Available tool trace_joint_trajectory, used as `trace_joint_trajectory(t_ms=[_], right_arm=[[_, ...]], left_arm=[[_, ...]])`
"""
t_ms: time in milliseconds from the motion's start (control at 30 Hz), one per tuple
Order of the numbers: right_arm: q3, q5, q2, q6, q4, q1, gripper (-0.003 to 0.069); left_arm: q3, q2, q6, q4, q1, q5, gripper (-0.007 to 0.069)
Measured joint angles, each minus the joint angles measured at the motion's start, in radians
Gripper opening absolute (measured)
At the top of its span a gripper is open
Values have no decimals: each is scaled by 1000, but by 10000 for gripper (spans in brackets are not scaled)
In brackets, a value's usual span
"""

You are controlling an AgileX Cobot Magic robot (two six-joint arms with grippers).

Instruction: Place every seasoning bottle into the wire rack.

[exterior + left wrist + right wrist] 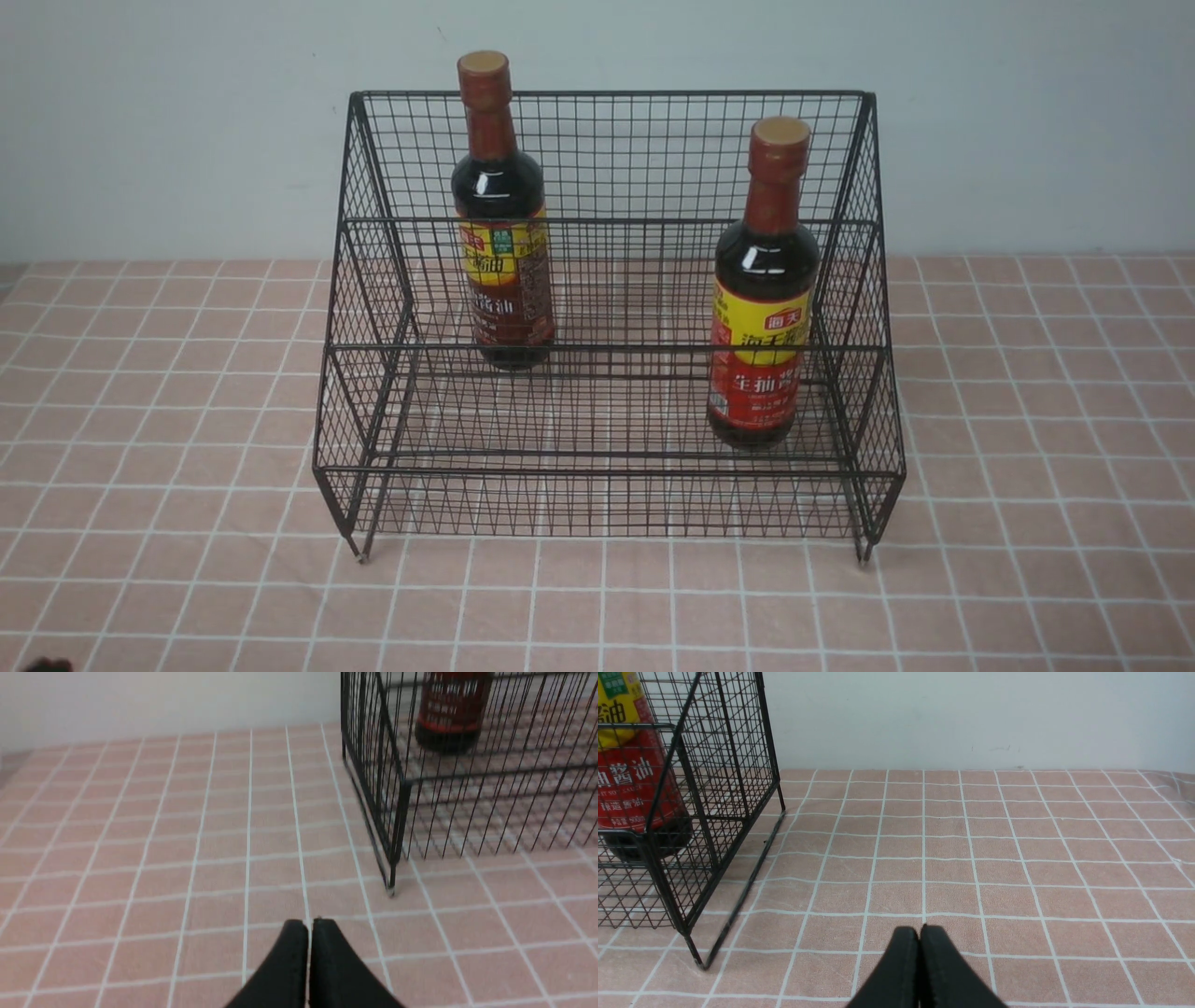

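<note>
Here's the desk (pixel 149 448), draped in a pink cloth crossed by thin white grid lines, running back to a plain pale wall (pixel 168 121). The cloth lies mostly flat, with a few soft ripples in the right wrist view off to the rack's right side.

Standing in the middle, the wire rack (pixel 607 504), black mesh, two steps, tall sloped back, resting on small feet. Both bottles are inside it and upright. The brown-label bottle (pixel 504 280) stands on the upper step toward the rack's left side, its tan cap poking above the rack's back rim. The red-label bottle (pixel 761 364) stands on the lower step, tucked close to the rack's right mesh wall; its cap sits just below the back rim.

Now the arms. The left gripper (pixel 309 926) hangs low over bare cloth, off the rack's front left foot and clear of it, jaws pressed together with nothing between them. The right gripper (pixel 920 932) sits over open cloth off the rack's right side, apart from the mesh, jaws likewise closed tight and empty.
</note>
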Motion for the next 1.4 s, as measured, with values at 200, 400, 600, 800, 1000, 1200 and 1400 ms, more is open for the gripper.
trace_joint_trajectory(t_ms=[200,400,600,800,1000,1200,1400], right_arm=[[0,0,0,0,-1,0,-14],[0,0,0,0,-2,0,-14],[0,0,0,0,-2,0,-14],[0,0,0,0,-2,0,-14],[0,0,0,0,-2,0,-14],[0,0,0,0,-2,0,-14],[0,0,0,0,-2,0,-14]], left_arm=[[69,0,-3,2,1,-86,-7],[74,0,-4,0,1,-111,-7],[74,0,-4,0,1,-111,-7],[74,0,-4,0,1,-111,-7],[74,0,-4,0,1,-111,-7],[74,0,-4,0,1,-111,-7],[74,0,-4,0,1,-111,-7]])
